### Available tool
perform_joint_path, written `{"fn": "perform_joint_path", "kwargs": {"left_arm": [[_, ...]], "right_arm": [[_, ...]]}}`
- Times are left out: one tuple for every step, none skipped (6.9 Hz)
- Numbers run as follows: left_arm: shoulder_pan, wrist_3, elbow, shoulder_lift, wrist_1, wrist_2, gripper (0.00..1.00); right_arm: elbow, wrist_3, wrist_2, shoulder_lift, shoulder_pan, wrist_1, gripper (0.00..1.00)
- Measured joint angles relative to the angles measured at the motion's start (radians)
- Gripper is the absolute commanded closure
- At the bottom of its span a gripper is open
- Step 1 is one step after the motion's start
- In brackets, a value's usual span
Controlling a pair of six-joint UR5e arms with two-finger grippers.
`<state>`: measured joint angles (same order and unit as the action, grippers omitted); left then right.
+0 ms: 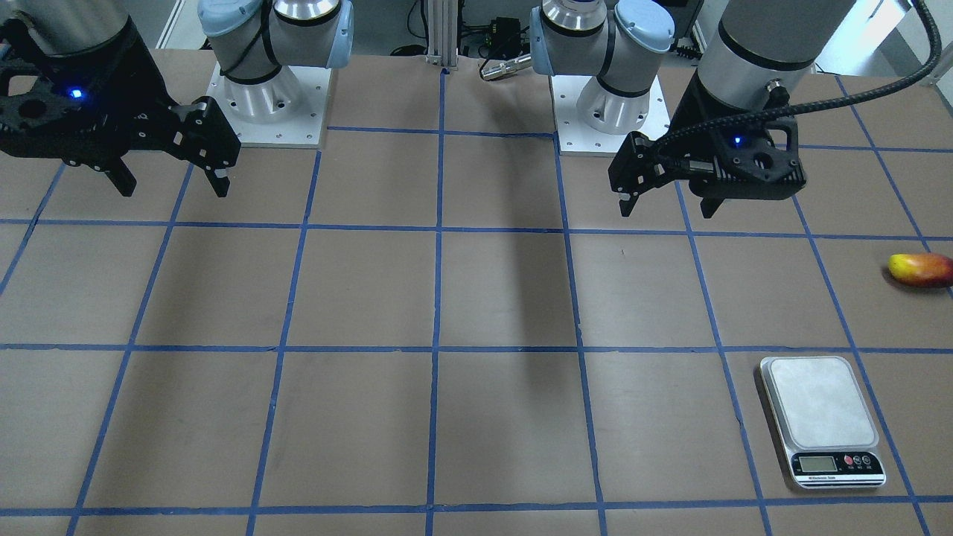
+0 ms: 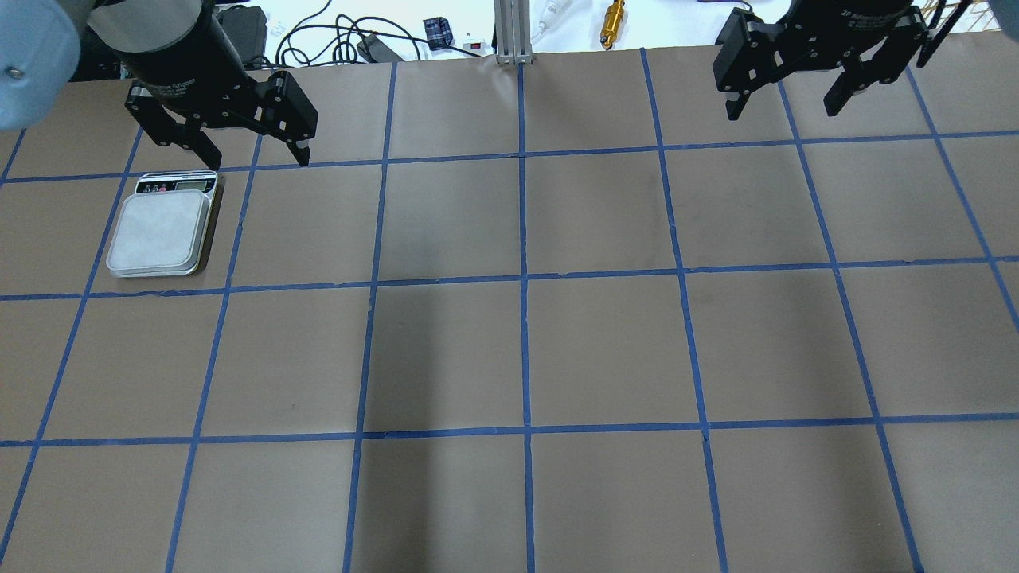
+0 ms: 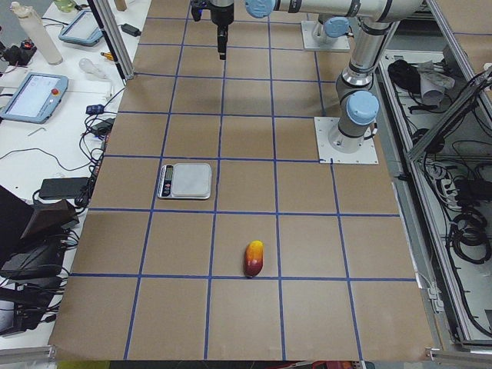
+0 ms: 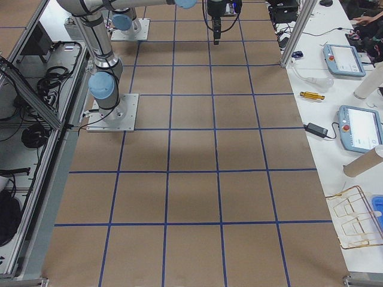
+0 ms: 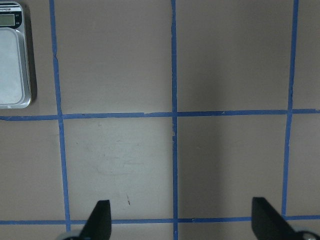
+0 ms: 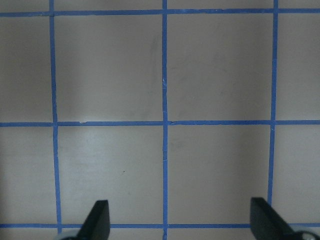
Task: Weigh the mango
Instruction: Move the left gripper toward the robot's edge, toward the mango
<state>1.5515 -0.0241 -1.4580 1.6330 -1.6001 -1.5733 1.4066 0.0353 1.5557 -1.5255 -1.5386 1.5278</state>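
My left gripper [image 1: 666, 208] hangs above the brown table [image 1: 476, 298] in front of my base, its fingers [image 5: 100, 222] spread wide apart and holding nothing. My right gripper [image 1: 173, 187] hangs the same way on the other side, fingers [image 6: 99, 220] also wide apart and empty. Out past my left gripper toward the table's left end, the mango [image 1: 922, 269] lies on its side on the paper. Its yellow end points toward the table's middle and its red end sits by a blue tape line. Farther out, toward the operators' edge, the scale [image 1: 819, 402] lies flat, well apart from the mango, with its display at the far end from me.
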Motion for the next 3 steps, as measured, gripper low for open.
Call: {"fn": "perform_joint_path", "kwargs": {"left_arm": [[-0.001, -0.002, -0.002, -0.002, 0.0, 0.0, 0.0], [-0.003, -0.005, -0.004, -0.003, 0.0, 0.0, 0.0], [-0.006, -0.009, -0.005, -0.005, 0.0, 0.0, 0.0]], "right_arm": [[0.0, 0.0, 0.0, 0.0, 0.0, 0.0, 0.0], [0.0, 0.0, 0.0, 0.0, 0.0, 0.0, 0.0], [0.0, 0.0, 0.0, 0.0, 0.0, 0.0, 0.0]]}}
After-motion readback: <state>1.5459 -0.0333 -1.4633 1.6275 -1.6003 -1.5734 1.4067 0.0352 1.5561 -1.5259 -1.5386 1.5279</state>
